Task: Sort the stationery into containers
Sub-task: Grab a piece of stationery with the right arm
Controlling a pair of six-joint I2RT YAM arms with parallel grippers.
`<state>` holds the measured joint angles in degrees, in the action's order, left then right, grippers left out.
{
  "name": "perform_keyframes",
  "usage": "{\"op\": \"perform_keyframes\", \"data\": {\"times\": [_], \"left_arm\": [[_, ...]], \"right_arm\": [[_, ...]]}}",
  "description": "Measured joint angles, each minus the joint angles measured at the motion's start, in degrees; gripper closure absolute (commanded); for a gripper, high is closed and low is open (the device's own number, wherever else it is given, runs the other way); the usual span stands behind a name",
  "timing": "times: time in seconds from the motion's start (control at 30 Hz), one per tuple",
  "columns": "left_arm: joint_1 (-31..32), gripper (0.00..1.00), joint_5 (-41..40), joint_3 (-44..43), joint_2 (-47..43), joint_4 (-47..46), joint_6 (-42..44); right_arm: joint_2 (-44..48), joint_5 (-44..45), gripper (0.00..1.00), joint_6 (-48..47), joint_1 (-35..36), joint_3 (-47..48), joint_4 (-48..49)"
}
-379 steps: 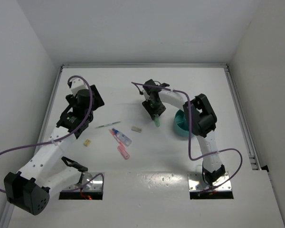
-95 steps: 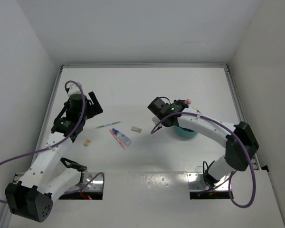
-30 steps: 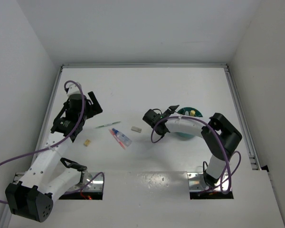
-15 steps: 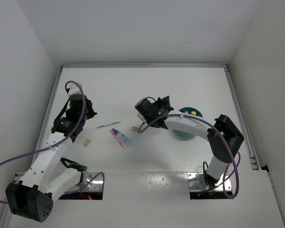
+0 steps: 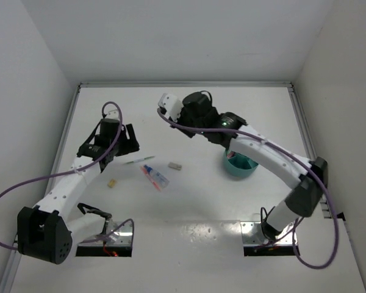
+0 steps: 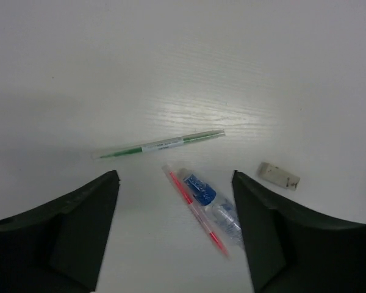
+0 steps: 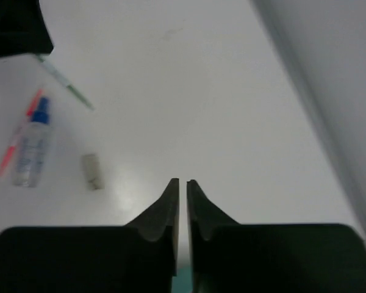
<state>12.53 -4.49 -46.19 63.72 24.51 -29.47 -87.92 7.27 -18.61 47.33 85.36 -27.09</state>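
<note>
Stationery lies loose on the white table: a thin green pen (image 5: pixel 138 160) (image 6: pixel 161 144) (image 7: pixel 64 81), a clear bottle with a blue cap (image 5: pixel 157 177) (image 6: pixel 210 201) (image 7: pixel 32 149) with a thin red-cored stick (image 6: pixel 195 210) alongside it, a grey eraser (image 5: pixel 175 165) (image 6: pixel 279 176) (image 7: pixel 92 171) and a tiny yellow piece (image 5: pixel 111 182). The round teal container (image 5: pixel 240 163) stands to the right. My left gripper (image 5: pixel 127 143) (image 6: pixel 174 175) hovers open and empty, above the table just left of the pen. High over the table, left of and behind the container, my right gripper (image 5: pixel 181 123) (image 7: pixel 183 182) is shut and empty.
The back wall (image 7: pixel 329 91) rises close behind the right gripper. Side walls (image 5: pixel 30 122) box in the table on the left and right. A purple cable (image 5: pixel 24 189) loops off the left arm. What lies inside the container is too small to tell.
My right arm has lifted from near the eraser and swung back away from the container, jaws shut. My left gripper closed, reopened, and moved right toward the green pen.
</note>
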Motion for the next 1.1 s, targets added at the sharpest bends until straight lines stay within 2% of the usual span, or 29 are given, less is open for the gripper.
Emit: {"op": "perform_keyframes", "data": {"times": [0.03,0.07,0.1,0.13,0.17,0.2,0.23,0.27,0.3,0.33,0.37,0.4,0.47,0.57,0.7,0.77,0.83,0.9,1.1], "left_arm": [[-0.1,0.48,-0.4,0.0,-0.5,0.1,-0.2],[-0.1,0.81,-1.1,0.0,-1.1,0.2,-0.6],[-0.1,0.92,-2.5,0.0,-1.9,0.3,-1.5],[-0.2,0.97,-4.2,0.0,-2.6,0.5,-1.9],[-0.2,1.00,-6.3,0.0,-3.3,1.1,-2.8],[-0.2,1.00,-9.4,-0.1,-4.0,2.1,-4.1],[-0.2,0.94,-12.0,-0.3,-4.4,3.2,-5.2],[-0.2,0.78,-14.8,-0.6,-4.6,4.5,-6.5],[-0.3,0.46,-18.3,-0.9,-4.6,6.0,-8.3],[-0.4,0.32,-21.4,-1.1,-4.9,7.1,-9.7],[-0.7,0.13,-24.2,-1.1,-5.4,8.1,-11.6],[-1.0,0.08,-26.6,-1.1,-6.3,9.2,-13.2],[-2.0,0.05,-31.2,-1.1,-9.9,10.6,-16.1],[-2.5,0.05,-35.1,-1.1,-14.8,10.9,-18.3],[-2.5,0.05,-37.6,-1.1,-15.9,11.0,-19.6],[-2.5,0.08,-38.1,-1.1,-15.8,11.1,-20.1],[-2.5,0.25,-38.1,-1.1,-14.8,11.3,-20.6],[-2.5,0.35,-38.2,-1.0,-14.7,11.6,-20.9],[-2.5,0.36,-38.9,-1.0,-16.1,11.9,-20.9]], "right_arm": [[-2.3,-0.7,1.00,2.9,0.0,0.6,-0.8],[-5.2,-1.9,1.00,5.1,0.0,1.8,-2.1],[-8.5,-3.7,0.96,7.0,-0.2,3.0,-2.9],[-11.1,-5.7,0.67,8.4,-0.4,3.8,-3.7],[-13.7,-7.9,0.57,10.1,-0.5,4.3,-4.7],[-16.4,-10.6,0.45,10.9,-0.6,4.9,-6.0],[-18.4,-12.7,0.27,11.8,-0.7,5.4,-7.1],[-20.5,-15.2,0.27,12.5,-0.6,6.4,-8.8],[-22.4,-17.6,0.24,12.6,-0.5,7.9,-10.5],[-24.7,-19.9,0.23,12.9,-0.2,10.1,-11.9],[-26.9,-22.3,0.21,13.3,0.1,12.5,-13.0],[-28.4,-23.1,0.21,13.4,0.4,14.3,-13.1],[-31.5,-25.6,0.21,13.7,1.1,18.4,-14.2],[-33.5,-27.8,0.21,14.3,2.1,20.2,-14.1],[-36.4,-28.3,0.25,15.3,3.7,21.5,-14.1],[-38.4,-27.9,0.28,15.7,4.6,21.7,-14.2],[-40.5,-27.2,0.30,15.9,5.6,22.0,-14.2],[-42.6,-26.1,0.32,16.2,6.6,22.3,-14.4],[-46.2,-21.7,0.36,16.8,8.6,23.7,-15.0]]}}
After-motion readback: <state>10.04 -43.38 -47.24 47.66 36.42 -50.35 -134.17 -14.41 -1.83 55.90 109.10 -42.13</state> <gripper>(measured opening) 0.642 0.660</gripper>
